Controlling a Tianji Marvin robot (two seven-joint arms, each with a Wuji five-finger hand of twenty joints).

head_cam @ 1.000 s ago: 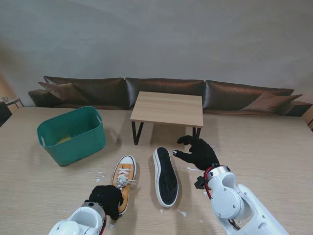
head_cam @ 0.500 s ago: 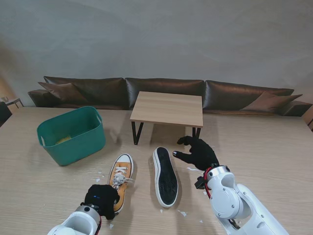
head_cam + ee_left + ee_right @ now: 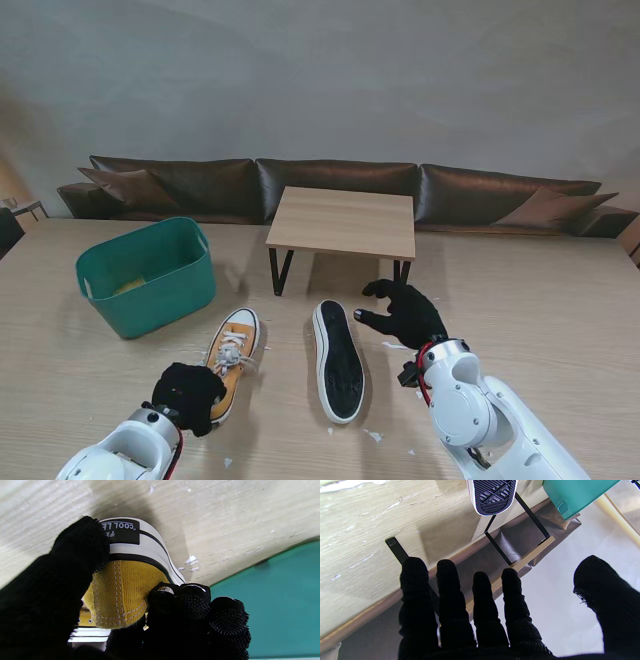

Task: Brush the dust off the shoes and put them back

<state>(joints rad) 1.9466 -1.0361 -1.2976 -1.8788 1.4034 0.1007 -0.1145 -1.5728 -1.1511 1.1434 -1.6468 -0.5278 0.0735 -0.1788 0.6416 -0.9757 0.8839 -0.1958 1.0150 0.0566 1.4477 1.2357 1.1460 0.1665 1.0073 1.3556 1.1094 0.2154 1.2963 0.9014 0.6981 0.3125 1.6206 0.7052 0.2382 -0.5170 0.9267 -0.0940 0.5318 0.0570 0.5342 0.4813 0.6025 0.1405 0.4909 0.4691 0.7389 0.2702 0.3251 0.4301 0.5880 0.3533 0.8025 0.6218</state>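
- Where the wooden table (image 3: pixel 90 370) reaches farthest left, a green plastic bin (image 3: pixel 147 275) stands upright with something yellowish lying inside it.
- Just right of the bin and nearer to me, the yellow sneaker (image 3: pixel 229 362) lies sole-down, its white toe cap pointing away from me and slightly to the right, laces loose on top.
- The left hand (image 3: pixel 187 396), in a black glove, grasps that sneaker at its heel; the left wrist view shows the thumb (image 3: pixel 77 547) pressed over the black heel label and the other fingers (image 3: pixel 197 607) curled against the yellow canvas on the opposite side.
- Small white scraps (image 3: pixel 200 358) lie scattered on the table around both shoes.
- Right of the yellow sneaker, apart from it, the second shoe (image 3: pixel 338 358) lies upturned, its dark ribbed sole facing up inside a white rim.
- Beyond the two shoes stands a small wooden side table (image 3: pixel 343 220) on black metal legs.
- The right hand (image 3: pixel 403 312), also gloved in black, hovers just right of the upturned shoe's toe end with fingers (image 3: pixel 480 600) spread and holding nothing; it does not touch the shoe.
- A dark leather sofa (image 3: pixel 330 188) runs along the far edge, against a grey wall.
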